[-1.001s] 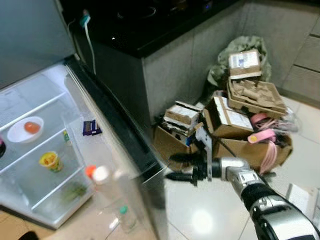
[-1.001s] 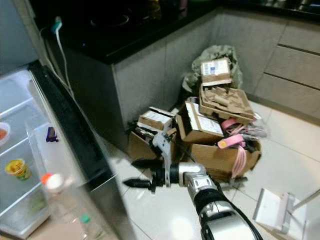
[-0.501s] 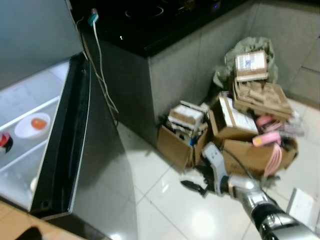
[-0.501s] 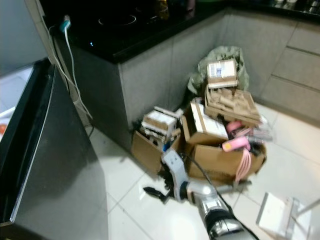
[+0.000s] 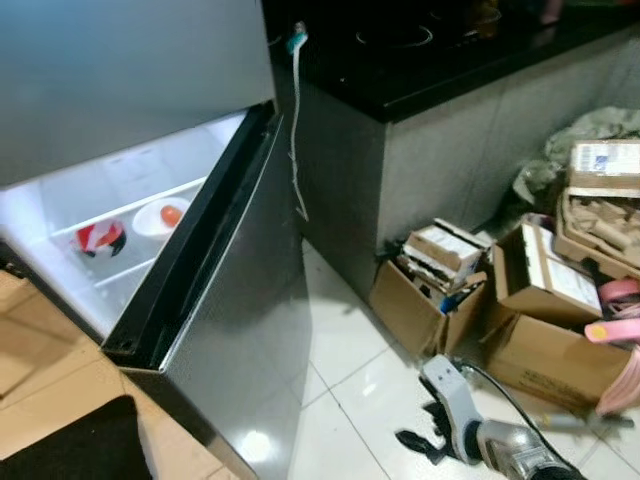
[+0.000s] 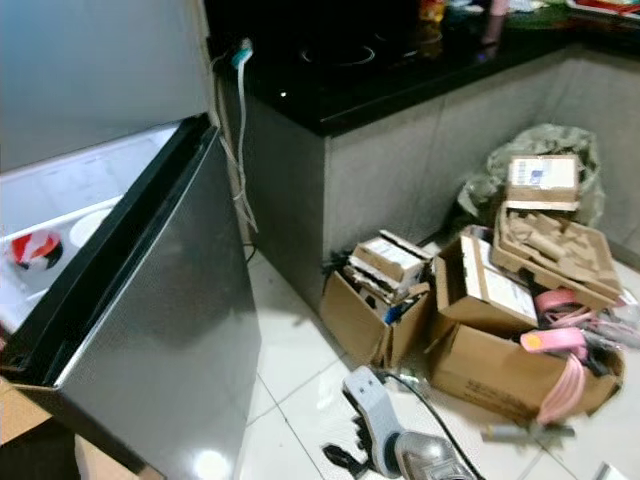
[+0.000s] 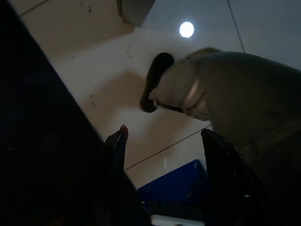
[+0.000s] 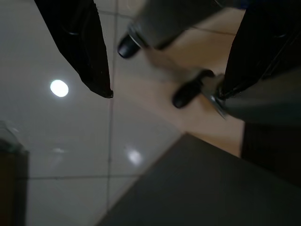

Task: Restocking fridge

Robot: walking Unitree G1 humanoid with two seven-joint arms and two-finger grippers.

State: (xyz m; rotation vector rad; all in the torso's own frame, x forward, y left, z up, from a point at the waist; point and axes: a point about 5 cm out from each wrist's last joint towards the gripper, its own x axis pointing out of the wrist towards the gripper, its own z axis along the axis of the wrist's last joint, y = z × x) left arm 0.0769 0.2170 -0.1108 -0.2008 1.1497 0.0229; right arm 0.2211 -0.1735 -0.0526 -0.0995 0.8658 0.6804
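Fridge door is swung only partly closed, a gap left showing shelves with a bowl inside. Right gripper low over the floor tiles, fingers apart, empty; left gripper idle, also spread, empty. Looks like the closing step; next: push the door fully shut.

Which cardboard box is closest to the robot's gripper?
The open brown cardboard box stuffed with small white packets, nearest the fridge. It sits just above the right gripper; the other boxes lie farther right.
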